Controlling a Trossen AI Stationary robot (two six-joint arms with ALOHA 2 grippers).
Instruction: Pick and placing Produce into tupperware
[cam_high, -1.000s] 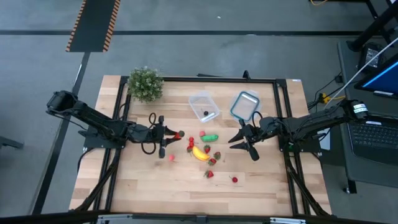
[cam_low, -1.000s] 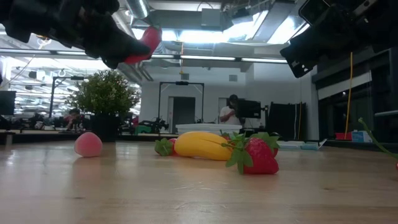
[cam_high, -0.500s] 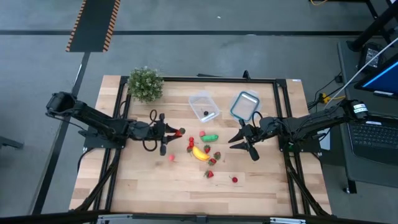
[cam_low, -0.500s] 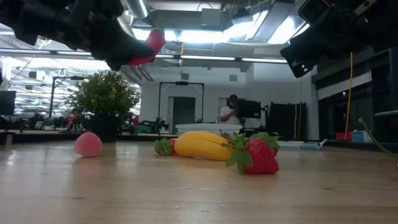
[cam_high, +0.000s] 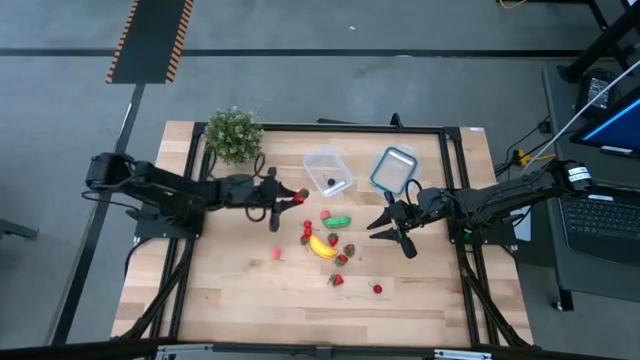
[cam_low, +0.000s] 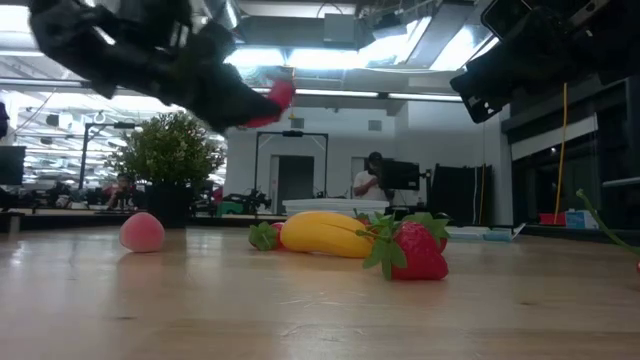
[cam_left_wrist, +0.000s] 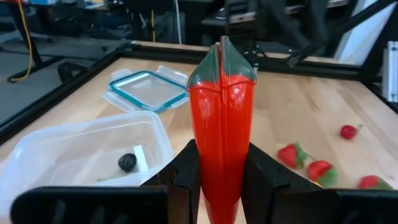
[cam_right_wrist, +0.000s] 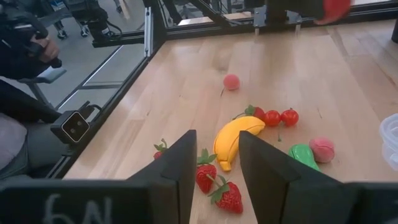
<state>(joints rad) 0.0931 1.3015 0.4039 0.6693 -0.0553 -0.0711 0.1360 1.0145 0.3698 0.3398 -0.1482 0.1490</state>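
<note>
Left gripper pinches a red pepper, held off the table near frame centre, just left of the clear container. We see the right gripper parted, holding nothing, right of centre. Banana, green piece and strawberries lie between them.

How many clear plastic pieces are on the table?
2. The tupperware sits at the far middle of the table, right of the plant. The blue-rimmed clear piece lies beside it, toward the right arm's side. None appear hidden.
</note>
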